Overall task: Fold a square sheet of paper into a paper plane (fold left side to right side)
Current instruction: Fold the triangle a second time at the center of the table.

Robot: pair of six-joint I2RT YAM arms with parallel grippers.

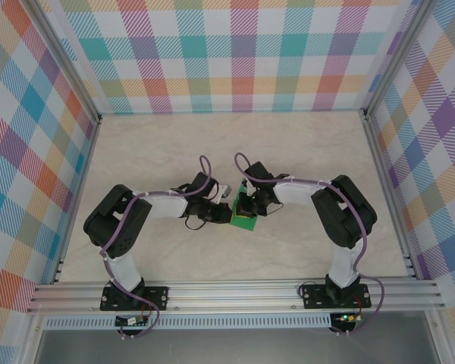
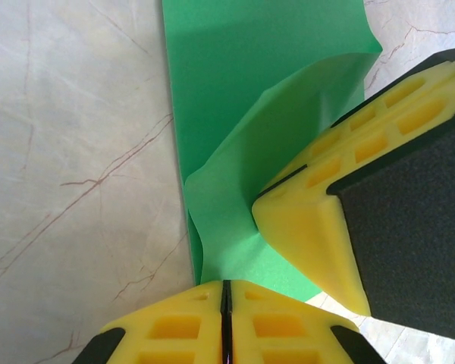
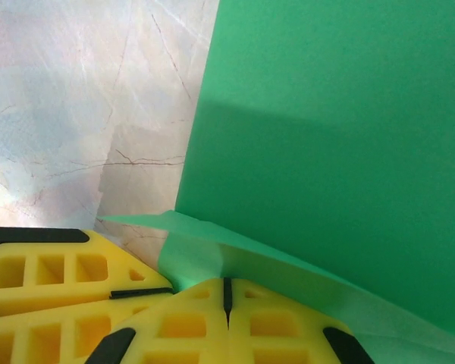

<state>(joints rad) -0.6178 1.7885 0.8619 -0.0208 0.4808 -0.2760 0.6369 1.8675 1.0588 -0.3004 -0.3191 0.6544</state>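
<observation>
Now my left jaws are pinching edge of green paper (image 2: 235, 98) on table (image 2: 76, 152); right jaws are pressing together, tips (image 2: 296, 220) touching raised fold.

a pale marble-patterned table top (image 1: 212, 144) is seen, crossed by thin reddish-brown veins. it is enclosed on three sides by plaid multicolour walls (image 1: 243, 53). aluminium posts (image 1: 67, 64) are set at the back corners, and aluminium rails (image 1: 235, 292) are laid along the near edge.

The square sheet of paper (image 1: 246, 221) is largely covered (top view).
</observation>
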